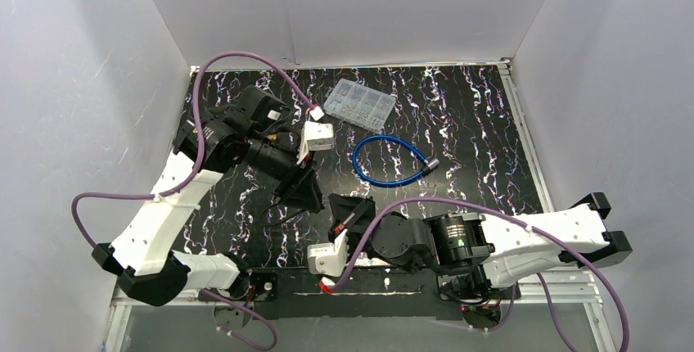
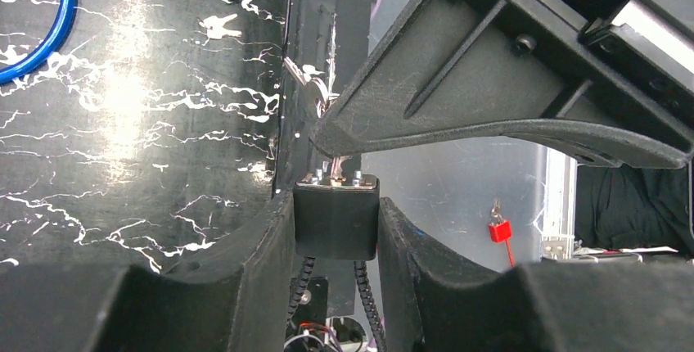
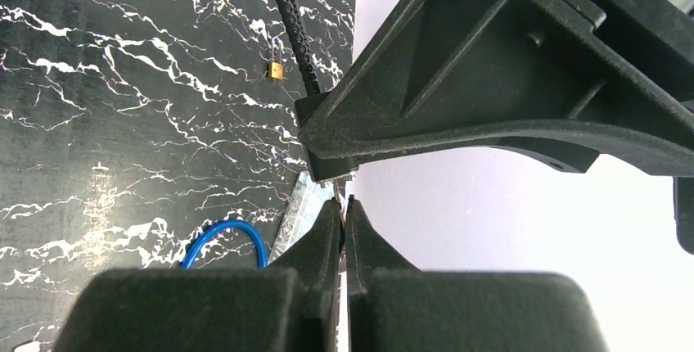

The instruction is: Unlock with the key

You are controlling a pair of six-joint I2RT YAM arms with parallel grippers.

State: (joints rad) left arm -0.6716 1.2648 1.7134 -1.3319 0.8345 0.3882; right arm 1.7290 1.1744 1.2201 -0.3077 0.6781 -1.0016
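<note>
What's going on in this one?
The left hand is clamped on a black lock. The right hand pinches a thin metal key right at the lock's top end. Whether the key has gone in cannot be seen. A blue cable loop lies farther back on the table.

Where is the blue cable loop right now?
In the top view, the blue cable loop lies flat near the middle of the black marbled table, slightly to the right. The clear parts box sits just behind it.
</note>
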